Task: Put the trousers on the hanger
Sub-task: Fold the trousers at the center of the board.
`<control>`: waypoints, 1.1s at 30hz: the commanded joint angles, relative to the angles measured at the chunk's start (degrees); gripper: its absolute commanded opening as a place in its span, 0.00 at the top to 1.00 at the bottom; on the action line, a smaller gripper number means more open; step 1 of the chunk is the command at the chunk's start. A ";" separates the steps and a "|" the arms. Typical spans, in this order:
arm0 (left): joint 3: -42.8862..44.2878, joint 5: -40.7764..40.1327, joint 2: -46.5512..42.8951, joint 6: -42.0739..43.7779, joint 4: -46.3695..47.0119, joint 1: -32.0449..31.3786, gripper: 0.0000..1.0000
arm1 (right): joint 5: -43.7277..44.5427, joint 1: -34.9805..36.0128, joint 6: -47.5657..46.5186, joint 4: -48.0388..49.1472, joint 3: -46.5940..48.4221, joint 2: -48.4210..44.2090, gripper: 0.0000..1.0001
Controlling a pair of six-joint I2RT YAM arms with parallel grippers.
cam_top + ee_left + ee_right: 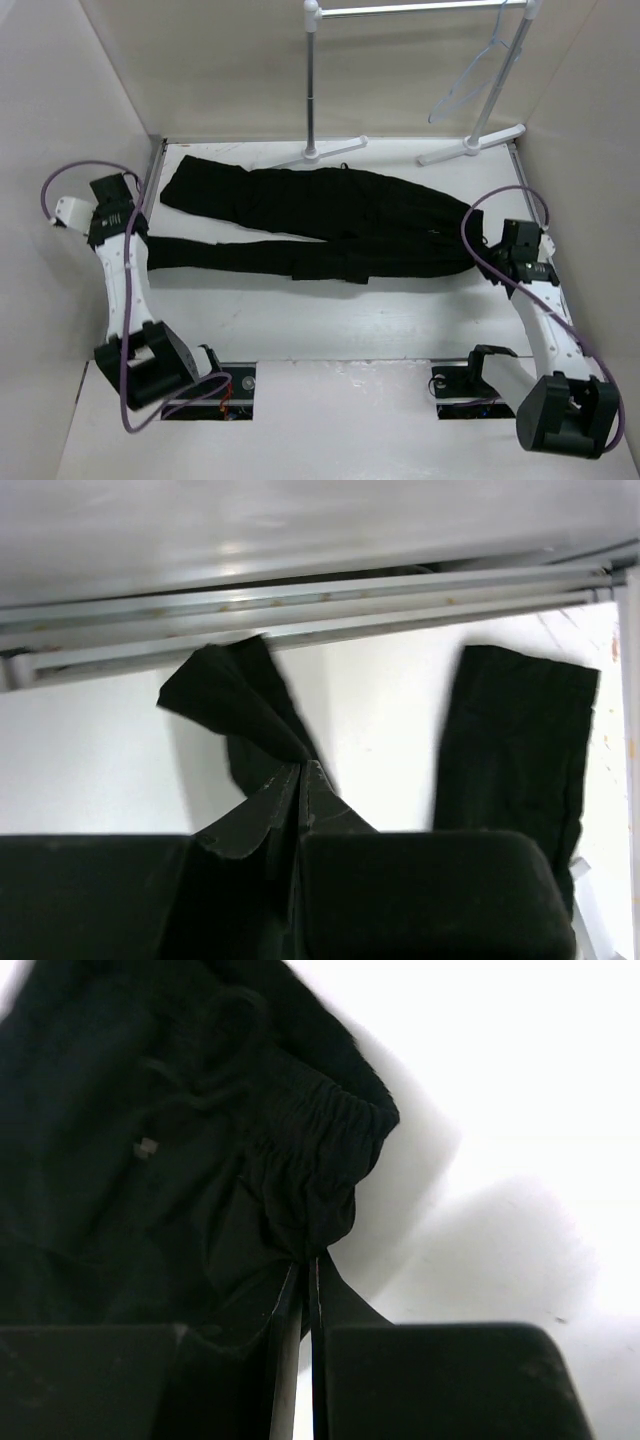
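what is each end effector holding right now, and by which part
Both hold the trousers: the left end effector pinches one leg's hem, the right end effector pinches the elastic waistband.

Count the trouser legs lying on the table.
2. The far leg lies toward the rack; the near leg runs beside it, its cuff pinched by the left gripper. None hidden.

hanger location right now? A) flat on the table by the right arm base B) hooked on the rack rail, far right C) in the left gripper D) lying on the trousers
B: the hanger hangs by its hook from the top rail of the rack at the far right, apart from the trousers spread on the table.
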 commanded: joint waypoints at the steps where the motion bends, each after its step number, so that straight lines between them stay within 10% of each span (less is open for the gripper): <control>1: 9.85 -4.70 6.72 2.25 1.24 -2.38 1.00 | 3.50 -1.50 -0.84 3.19 7.68 3.12 0.92; 23: 78.77 -7.88 68.34 13.41 2.28 -12.58 0.97 | -1.77 -2.91 -0.49 0.92 68.14 63.49 0.87; 29: 75.55 -3.92 68.28 15.52 12.74 -13.46 0.59 | -0.10 -0.45 -0.75 1.70 71.95 65.80 0.36; 33: 67.40 -2.61 60.39 16.06 14.95 -13.55 0.47 | -0.28 0.25 -2.94 3.80 65.12 59.58 0.21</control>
